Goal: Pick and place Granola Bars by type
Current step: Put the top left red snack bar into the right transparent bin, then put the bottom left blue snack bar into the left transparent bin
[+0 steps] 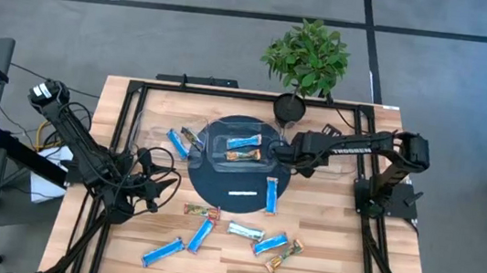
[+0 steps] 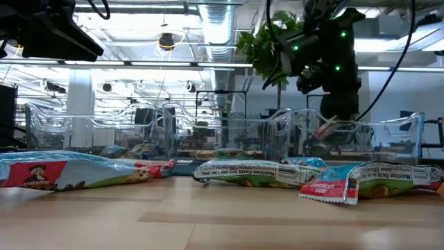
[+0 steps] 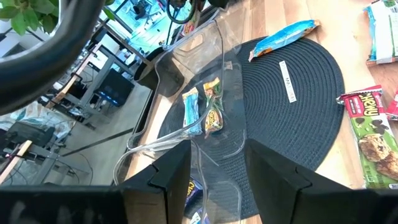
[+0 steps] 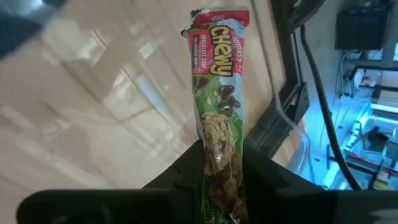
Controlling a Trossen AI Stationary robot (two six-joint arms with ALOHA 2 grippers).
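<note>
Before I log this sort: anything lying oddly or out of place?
One oddity: a white label strip lies on the dark round mat among the granola bars, which lie scattered at all angles. The right end effector holds a Chewy bar.

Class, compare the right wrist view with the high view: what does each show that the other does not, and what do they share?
Only the right wrist view shows the Chewy bar clamped between the right gripper fingers, its print readable. Only the high view shows the left gripper waiting at the table's left, the dark round mat, the plant and the loose bars near the front edge. Both show the wooden table.
</note>
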